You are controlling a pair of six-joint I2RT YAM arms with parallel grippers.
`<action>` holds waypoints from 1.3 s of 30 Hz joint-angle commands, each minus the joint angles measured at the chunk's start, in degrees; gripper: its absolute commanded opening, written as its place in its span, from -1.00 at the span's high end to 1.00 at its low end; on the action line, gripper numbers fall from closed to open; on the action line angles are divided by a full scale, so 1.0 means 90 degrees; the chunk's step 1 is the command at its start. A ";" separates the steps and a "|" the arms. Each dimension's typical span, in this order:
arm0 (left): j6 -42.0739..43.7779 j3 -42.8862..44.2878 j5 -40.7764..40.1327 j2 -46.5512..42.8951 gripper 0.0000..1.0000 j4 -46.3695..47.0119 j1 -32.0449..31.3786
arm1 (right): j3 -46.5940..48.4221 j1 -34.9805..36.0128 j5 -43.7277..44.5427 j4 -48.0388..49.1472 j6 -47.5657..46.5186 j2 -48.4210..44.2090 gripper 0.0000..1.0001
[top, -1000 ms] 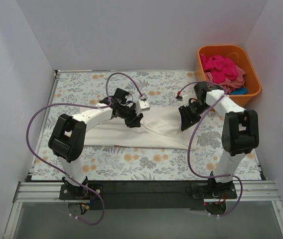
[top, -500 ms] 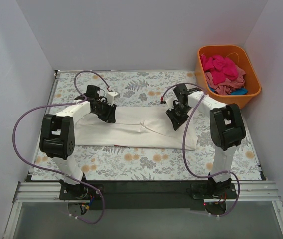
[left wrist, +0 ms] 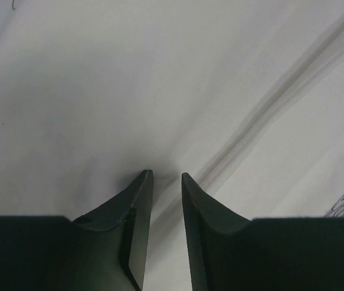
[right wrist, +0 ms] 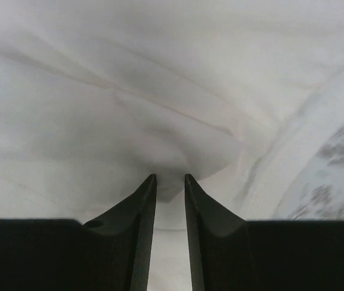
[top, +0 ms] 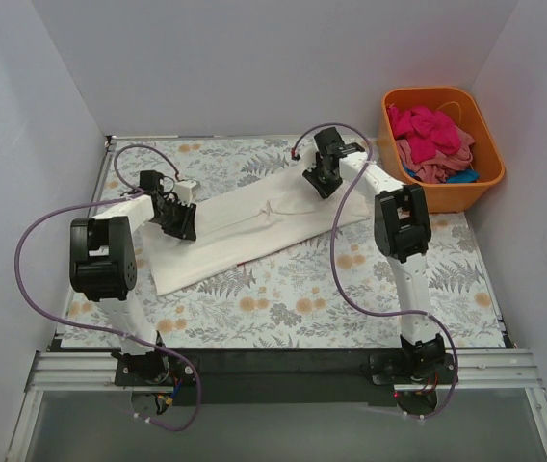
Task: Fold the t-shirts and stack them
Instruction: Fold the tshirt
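Across the far half of the flower-printed worktop (top: 283, 298) lies a white cotton t-shirt (top: 254, 226), drawn into a long band whose axis runs from the left edge toward the far-right corner. Its left end lies under the left gripper (top: 181, 223) and its far-right end under the right gripper (top: 320, 183), both jaw pairs nearly closed over puckered cloth. Each arm is at its nearer end; the fold, I judge, turns on that diagonal.

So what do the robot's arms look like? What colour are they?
Both the left arm and the right arm are white tubes with chunky black blocks at the joints. A thin purple cable loops along each one. The left gripper and the right gripper each have two black fingers that narrow to pointy tips.
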 commanded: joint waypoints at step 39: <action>-0.0630 -0.0101 -0.0070 -0.0485 0.69 -0.1347 -0.6264 | -0.1329 -0.1238 -0.1491 -0.0612 0.0718 -0.2548 0.15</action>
